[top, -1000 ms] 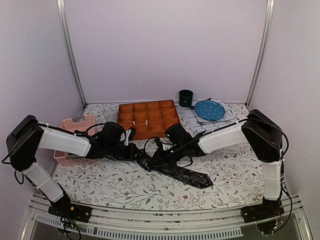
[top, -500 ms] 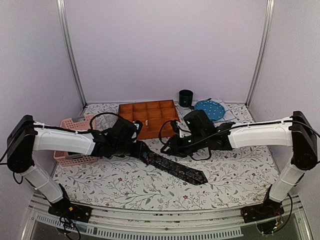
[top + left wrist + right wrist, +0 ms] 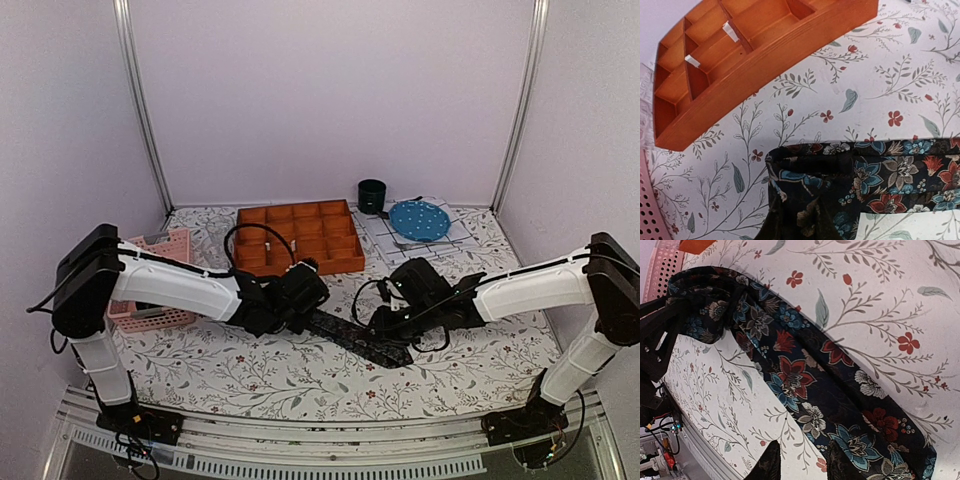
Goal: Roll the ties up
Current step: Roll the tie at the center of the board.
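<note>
The tie (image 3: 805, 385) lies flat on the flowered table (image 3: 250, 370), near the middle, between my two grippers. In the top view it runs from 10 o'clock, under my left gripper (image 3: 300, 303), down toward 4 o'clock, where its wider end stops just past my right gripper (image 3: 385, 325). Up close the fabric is dark, with red, blue and pale blossoms.

My right fingers (image 3: 771, 465) are spread. One stands over bare cloth at the tie's 7 o'clock side and the other stands over the fabric itself. Nothing is pinched between them.

At my left wrist the narrow end is folded over on itself into a soft, thick lump, and the strip leaves it toward 3 o'clock in that view. The lump fills the bottom of the picture where my left fingers would be. I cannot tell whether they are pressed on it or apart. From the right wrist, the black frame of the left gripper sits right against that bunched end.

The orange compartment tray (image 3: 790, 55) sits apart from the fold at 12 o'clock, with two small white pieces (image 3: 731, 31) in its cells. The pink basket (image 3: 150, 250) is at 9 o'clock beside my left arm. A blue plate (image 3: 418, 218) and a black cup (image 3: 372, 195) stand at the far side of the table, well apart from the tie.
</note>
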You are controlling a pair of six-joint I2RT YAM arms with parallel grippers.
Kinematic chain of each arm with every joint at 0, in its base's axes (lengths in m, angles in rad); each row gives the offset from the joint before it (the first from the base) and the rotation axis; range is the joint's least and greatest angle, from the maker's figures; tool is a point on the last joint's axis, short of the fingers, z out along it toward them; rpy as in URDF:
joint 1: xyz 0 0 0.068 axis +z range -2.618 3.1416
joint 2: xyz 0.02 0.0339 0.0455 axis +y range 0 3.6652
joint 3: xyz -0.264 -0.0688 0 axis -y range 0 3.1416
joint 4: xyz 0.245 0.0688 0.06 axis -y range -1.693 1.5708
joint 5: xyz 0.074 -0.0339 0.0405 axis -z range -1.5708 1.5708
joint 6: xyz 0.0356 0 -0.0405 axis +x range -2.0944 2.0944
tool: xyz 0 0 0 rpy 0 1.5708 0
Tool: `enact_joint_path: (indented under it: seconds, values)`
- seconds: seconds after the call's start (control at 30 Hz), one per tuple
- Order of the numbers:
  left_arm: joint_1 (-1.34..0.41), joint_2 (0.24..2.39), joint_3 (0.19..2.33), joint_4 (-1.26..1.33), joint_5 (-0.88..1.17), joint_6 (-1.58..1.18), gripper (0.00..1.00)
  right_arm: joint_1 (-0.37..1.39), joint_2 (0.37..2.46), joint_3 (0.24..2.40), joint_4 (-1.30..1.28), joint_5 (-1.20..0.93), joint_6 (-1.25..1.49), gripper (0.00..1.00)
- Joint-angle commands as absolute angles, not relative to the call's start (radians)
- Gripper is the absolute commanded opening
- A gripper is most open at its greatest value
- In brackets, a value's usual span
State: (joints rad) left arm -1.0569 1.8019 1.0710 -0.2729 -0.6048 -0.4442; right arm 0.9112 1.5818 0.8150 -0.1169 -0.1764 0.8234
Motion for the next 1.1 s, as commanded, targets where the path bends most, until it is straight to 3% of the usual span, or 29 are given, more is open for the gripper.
enact_joint_path:
  seconds: [0.0, 0.37, 0.43, 0.57, 0.7, 1.07]
  values:
    - [-1.116, 1.873, 1.138, -0.358, -0.78, -0.395, 0.0, 0.901, 1.475, 0.783, -0.077, -0.16, 0.849, 0.31]
    - [-1.194, 1.94, 1.197, -0.326, -0.744, -0.351, 0.01, 0.882, 1.458, 0.71, -0.045, -0.146, 0.864, 0.31]
    - [-1.195, 1.939, 1.198, -0.306, -0.707, -0.345, 0.08, 0.878, 1.463, 0.697, -0.032, -0.152, 0.872, 0.31]
    - [-1.197, 1.935, 1.206, -0.276, -0.632, -0.337, 0.33, 0.874, 1.467, 0.674, -0.014, -0.156, 0.881, 0.31]
    - [-1.199, 1.935, 1.198, -0.235, -0.563, -0.327, 0.48, 0.866, 1.463, 0.663, -0.01, -0.158, 0.885, 0.31]
    - [-1.231, 1.957, 1.22, -0.189, -0.501, -0.303, 0.6, 0.859, 1.44, 0.657, -0.004, -0.156, 0.878, 0.33]
